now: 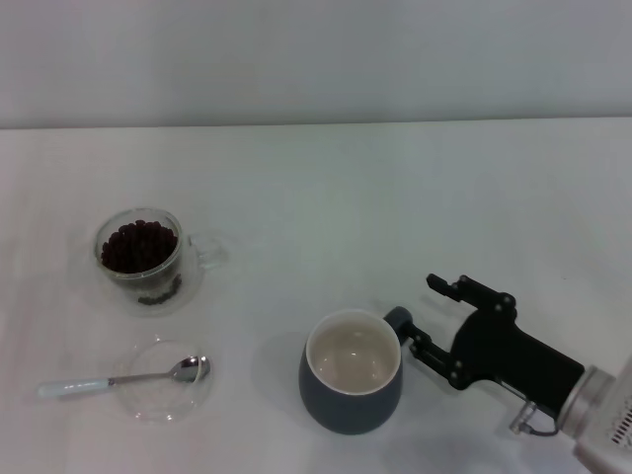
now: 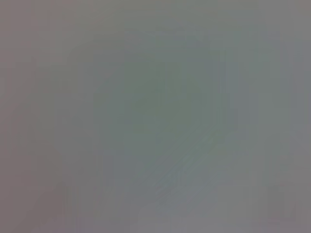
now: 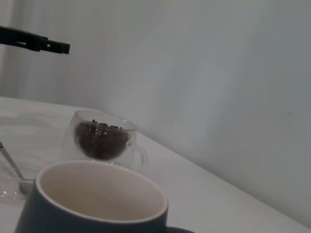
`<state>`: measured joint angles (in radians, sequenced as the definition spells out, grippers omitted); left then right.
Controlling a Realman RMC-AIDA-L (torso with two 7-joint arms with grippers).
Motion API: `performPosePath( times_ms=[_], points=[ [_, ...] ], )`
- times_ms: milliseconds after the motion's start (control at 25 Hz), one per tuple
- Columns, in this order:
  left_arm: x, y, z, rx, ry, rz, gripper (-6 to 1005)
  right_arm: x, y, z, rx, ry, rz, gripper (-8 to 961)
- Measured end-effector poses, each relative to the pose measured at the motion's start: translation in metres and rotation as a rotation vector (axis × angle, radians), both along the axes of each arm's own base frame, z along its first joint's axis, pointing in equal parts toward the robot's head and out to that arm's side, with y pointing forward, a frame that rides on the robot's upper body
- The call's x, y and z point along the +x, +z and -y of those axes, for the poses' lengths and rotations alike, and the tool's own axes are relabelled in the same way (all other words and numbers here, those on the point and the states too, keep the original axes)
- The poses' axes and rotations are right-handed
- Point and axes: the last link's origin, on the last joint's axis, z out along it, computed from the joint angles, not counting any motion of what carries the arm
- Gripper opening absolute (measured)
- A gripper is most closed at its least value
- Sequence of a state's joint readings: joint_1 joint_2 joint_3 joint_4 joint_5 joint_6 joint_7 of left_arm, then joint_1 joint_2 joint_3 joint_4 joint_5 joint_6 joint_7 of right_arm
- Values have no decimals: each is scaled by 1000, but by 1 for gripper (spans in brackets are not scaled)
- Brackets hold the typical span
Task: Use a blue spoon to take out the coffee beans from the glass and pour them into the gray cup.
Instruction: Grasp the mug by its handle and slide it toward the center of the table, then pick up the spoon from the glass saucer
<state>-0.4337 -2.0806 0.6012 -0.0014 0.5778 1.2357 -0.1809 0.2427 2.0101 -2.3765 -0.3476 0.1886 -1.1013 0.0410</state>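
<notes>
The glass (image 1: pixel 141 259) stands at the left, filled with dark coffee beans (image 1: pixel 138 245). The blue spoon (image 1: pixel 118 379) lies in front of it, its metal bowl resting on a clear saucer and its pale handle pointing left. The gray cup (image 1: pixel 352 385) sits in the front middle, empty, with its handle to the right. My right gripper (image 1: pixel 418 301) is open just right of the cup, its lower finger close to the handle. In the right wrist view the gray cup (image 3: pixel 92 204) is nearest, with the glass (image 3: pixel 103 138) and the spoon (image 3: pixel 12 167) beyond. My left gripper shows at the upper left of that view.
A flat clear saucer (image 1: pixel 148 407) lies under the spoon's bowl at the front left. The white table (image 1: pixel 395 197) runs back to a pale wall. The left wrist view shows only a plain grey blur.
</notes>
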Motion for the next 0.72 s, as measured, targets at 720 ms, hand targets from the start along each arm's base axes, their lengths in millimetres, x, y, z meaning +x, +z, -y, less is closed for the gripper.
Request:
performPosePath(
  times_ms=[720],
  points=[
    [-1,-2,5,-3,-20,84,875,38,72,49,258,13,-112,616]
  ],
)
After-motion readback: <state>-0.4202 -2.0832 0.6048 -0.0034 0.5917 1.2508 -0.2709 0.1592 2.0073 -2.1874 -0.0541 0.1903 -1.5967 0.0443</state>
